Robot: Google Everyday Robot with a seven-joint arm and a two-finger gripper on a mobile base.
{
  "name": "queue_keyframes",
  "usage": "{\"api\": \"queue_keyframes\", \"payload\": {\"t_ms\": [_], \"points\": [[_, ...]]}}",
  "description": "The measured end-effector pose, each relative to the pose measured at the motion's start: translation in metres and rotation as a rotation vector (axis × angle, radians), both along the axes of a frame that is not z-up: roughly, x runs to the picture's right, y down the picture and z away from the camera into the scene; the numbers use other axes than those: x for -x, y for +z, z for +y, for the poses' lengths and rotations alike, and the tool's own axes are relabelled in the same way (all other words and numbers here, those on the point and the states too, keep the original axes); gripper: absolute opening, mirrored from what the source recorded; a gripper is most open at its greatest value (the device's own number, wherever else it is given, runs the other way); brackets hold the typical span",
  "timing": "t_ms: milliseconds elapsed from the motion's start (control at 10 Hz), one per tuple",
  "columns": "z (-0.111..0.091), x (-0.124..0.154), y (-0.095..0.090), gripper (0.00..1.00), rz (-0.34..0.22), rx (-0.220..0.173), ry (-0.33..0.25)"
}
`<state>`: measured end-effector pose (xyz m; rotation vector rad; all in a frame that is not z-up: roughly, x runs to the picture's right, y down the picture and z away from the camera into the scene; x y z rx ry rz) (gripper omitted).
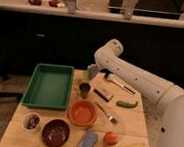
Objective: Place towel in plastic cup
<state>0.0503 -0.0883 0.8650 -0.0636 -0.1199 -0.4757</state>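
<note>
The gripper (93, 71) is hanging over the far part of the wooden table (134, 128), closed, and it is holding the towel (92, 70), a small grey-blue cloth that is dangling from the fingers. Just under the gripper and a little to the viewer's left, a pale yellow-green shape is showing, which is probably the plastic cup (85, 77); most of it is hidden by the cloth, so I cannot tell exactly how the towel is standing over its mouth. The dark metal cup (84, 90) is standing just in front of that, nearer to the camera.

In my judgement the step in hand is lowering the towel into the plastic cup. To do it well, the arm should be bringing the hanging end straight above the opening and going down slowly, so that the limp cloth is folding inside and not draping over the rim. The cup looks light, so a side push could tip it, and the metal cup is very near.

Below the gripper, towards the camera, the orange bowl (82, 112) is sitting, with the green tray (48, 85) to its left. Behind the table a dark counter (49, 37) is running across the room
</note>
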Motion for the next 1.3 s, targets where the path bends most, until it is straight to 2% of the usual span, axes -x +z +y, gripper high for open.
{"api": "queue_keyframes", "payload": {"t_ms": [200, 400, 600, 900, 1300], "points": [[-0.007, 0.002, 0.01, 0.0, -0.013, 0.013, 0.032], [-0.013, -0.002, 0.022, 0.0, -0.032, 0.044, 0.093], [-0.018, -0.003, 0.031, 0.0, -0.042, 0.063, 0.129], [-0.023, 0.001, 0.037, 0.0, -0.05, 0.064, 0.141], [-0.023, 0.013, 0.039, 0.0, -0.065, 0.064, 0.128]]}}
